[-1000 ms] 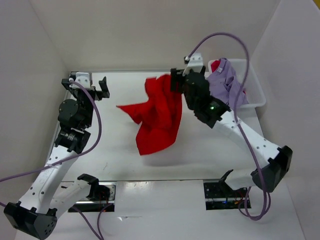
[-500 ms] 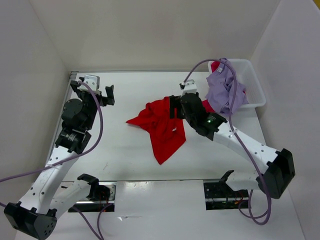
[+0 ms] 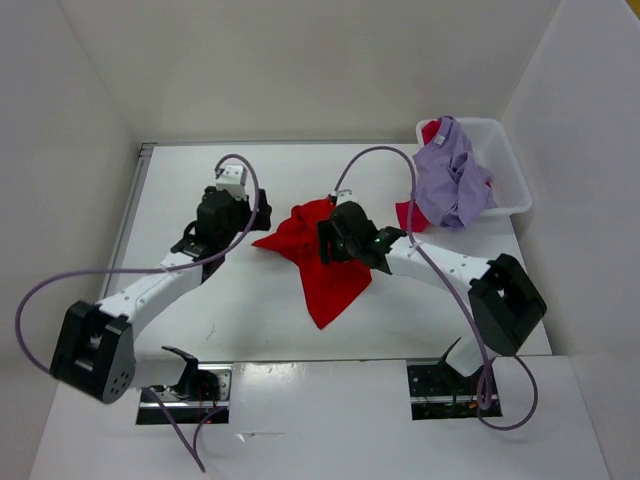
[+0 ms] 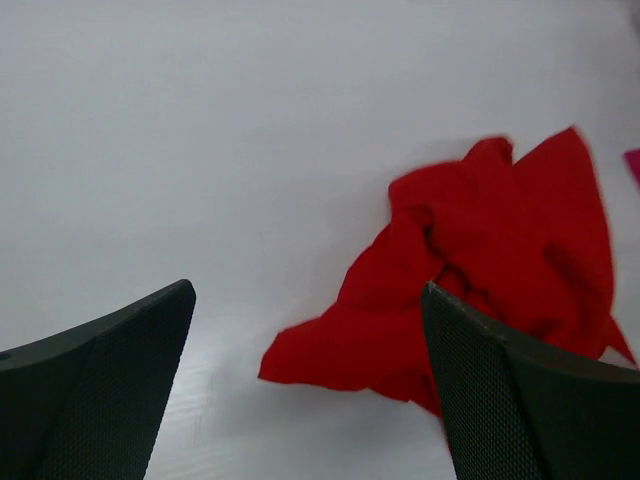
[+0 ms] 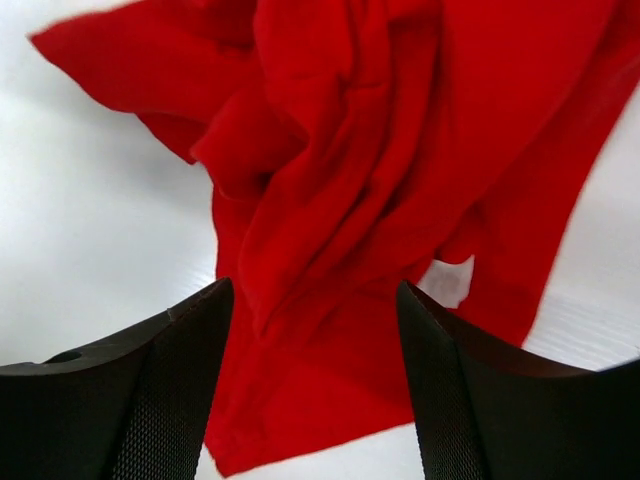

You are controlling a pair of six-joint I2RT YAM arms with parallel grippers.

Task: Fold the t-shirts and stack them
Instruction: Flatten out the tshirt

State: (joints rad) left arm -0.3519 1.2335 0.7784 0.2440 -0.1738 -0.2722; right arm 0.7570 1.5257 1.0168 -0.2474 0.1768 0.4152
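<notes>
We've got the bright red t-shirt (image 3: pixel 325 262) crumpled well left of the white bin (image 3: pixel 512 185). Our right gripper (image 5: pixel 312 295) is poised over it, jaws apart and nothing pinched, while our left gripper (image 4: pixel 308 295) sits farther left of the bin, wide open and empty. We'd have each pinch one outer edge, not the bunched middle, then draw the cloth flat.

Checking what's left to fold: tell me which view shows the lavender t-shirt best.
Top external: the lavender t-shirt lies crumpled in the white bin. Neither wrist view shows it; both show the red t-shirt.
</notes>
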